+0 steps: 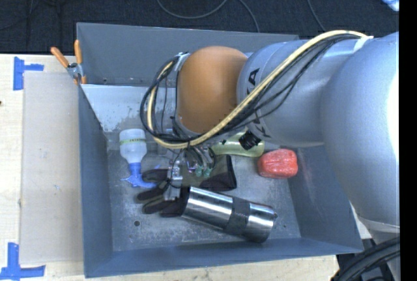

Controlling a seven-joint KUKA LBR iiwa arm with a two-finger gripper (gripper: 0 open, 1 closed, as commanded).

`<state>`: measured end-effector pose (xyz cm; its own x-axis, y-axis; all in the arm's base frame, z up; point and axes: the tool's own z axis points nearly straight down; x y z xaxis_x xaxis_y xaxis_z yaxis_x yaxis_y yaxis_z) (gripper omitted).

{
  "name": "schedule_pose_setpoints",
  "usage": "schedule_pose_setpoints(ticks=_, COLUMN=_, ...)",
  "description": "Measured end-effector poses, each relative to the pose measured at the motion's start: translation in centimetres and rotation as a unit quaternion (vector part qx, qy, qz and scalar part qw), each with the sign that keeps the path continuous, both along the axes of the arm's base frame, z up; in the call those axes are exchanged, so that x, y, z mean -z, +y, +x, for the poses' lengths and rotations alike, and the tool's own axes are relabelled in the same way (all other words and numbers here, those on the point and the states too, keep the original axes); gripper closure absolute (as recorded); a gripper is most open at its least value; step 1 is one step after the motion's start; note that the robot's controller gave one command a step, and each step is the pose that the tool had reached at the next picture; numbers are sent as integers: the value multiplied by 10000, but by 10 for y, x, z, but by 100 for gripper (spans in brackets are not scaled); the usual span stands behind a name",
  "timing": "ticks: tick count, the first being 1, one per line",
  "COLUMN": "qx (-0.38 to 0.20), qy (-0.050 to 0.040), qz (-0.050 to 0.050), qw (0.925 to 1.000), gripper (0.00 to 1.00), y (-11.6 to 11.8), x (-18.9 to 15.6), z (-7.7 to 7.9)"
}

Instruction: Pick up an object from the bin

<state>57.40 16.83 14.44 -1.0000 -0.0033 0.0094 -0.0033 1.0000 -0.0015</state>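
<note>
At the far left of the bin floor lies a small white bottle, close to the left wall. Its blue spray head points to the front, attached to its neck.

Next comes a black glove, lying flat near the middle of the floor. Its fingers point left, toward the blue spray head, and its long axis runs roughly left to right. Its cuff end disappears under the gripper and against the cylinder.

The gripper hangs right over the glove's right half, low in the bin under the arm's orange cover and a loop of cables. Whether it is open or closed I cannot tell, since the wrist and cables hide its tips, and I cannot see that it has anything in its grasp.

Just to the right lies a steel cylinder with a black band near its right end. It lies on its side, with the long axis running from the upper left, by the gripper, down to the lower right near the front wall. Its left end touches the glove.

Behind the cylinder a pale green thing shows from under the arm. Further right sits a red lump, apart from the cylinder.
</note>
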Motion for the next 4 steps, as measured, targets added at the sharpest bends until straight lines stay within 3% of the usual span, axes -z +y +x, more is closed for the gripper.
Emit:
schedule_pose_setpoints(ticks=1, qx=22, qy=-36, qz=6, qw=10000, gripper=0, y=-1, x=-5, z=2)
schedule_pose_setpoints(ticks=2, qx=397, qy=-21, qz=0, qw=9992, gripper=0, y=-16, x=47, z=-22)
schedule_pose_setpoints(ticks=3, qx=242, qy=-8, qz=0, qw=9997, gripper=0, y=-23, x=57, z=-35)
schedule_pose_setpoints(ticks=4, qx=1196, qy=-7, qz=-10, qw=9928, gripper=0, y=-23, x=45, z=-44)
